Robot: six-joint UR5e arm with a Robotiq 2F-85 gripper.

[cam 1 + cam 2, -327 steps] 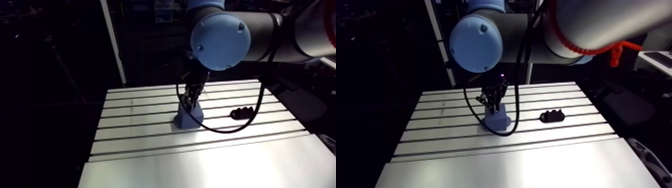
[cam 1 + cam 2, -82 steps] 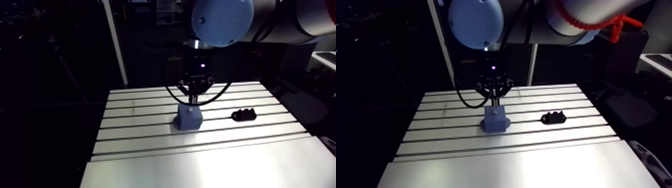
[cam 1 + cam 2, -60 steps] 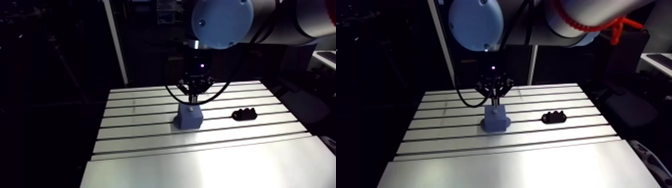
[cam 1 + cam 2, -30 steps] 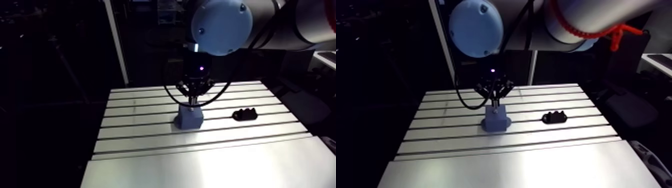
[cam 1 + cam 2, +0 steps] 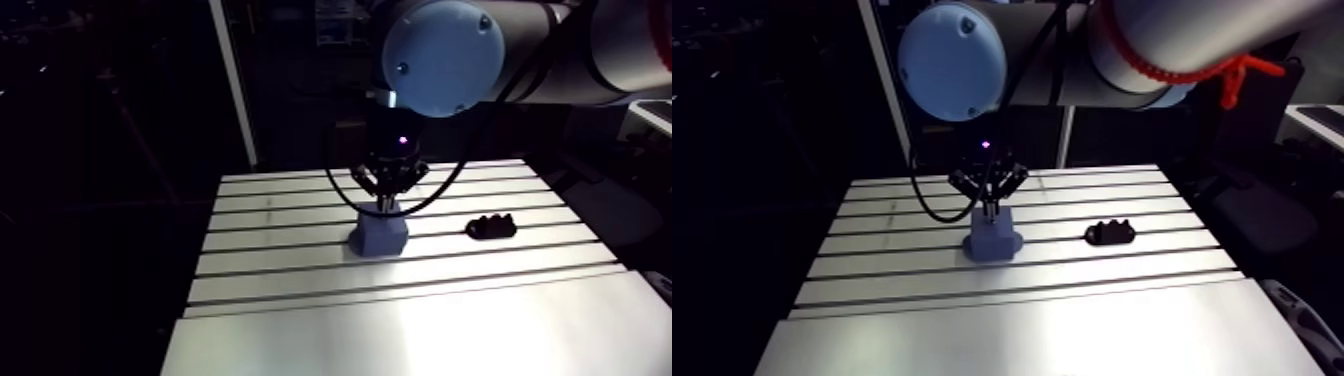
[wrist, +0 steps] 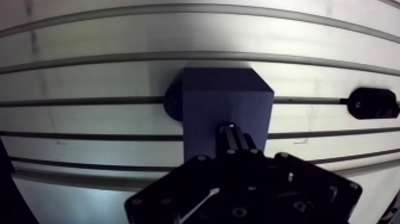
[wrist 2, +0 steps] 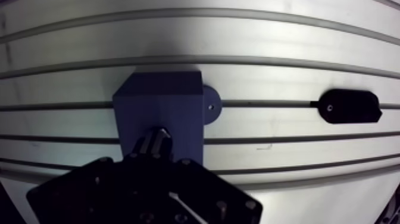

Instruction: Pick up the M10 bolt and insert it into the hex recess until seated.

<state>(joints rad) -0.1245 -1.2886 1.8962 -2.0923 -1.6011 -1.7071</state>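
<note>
On the slotted bench (image 5: 300,300), middle rows: one blue block (image 6: 220,101), upright, sitting across a slot.

Black fitting (image 5: 1112,232): at 3 o'clock from the block, well apart from it, nothing touching it.

Gripper (image 6: 229,132): directly above the block's top face, pointing straight down. Its fingers (image 6: 238,142) are drawn close together, clamped on a small bright piece taken to be the bolt (image 7: 158,136).

Bolt: at the fingertips, just over or touching the block's top. Which of the two cannot be told, as most of it is hidden.

Hex recess: not visible, covered by the gripper.

Step in hand, by judgement: insertion.

Handling notes:
- Keep the bolt plumb and centred over the recess.
- Lower slowly.
- The hex head must meet the flats, so a slight twist may be needed if it hangs up.
- Release only once the head sits flush.

Risk: a tilted bolt jams on the rim.
</note>
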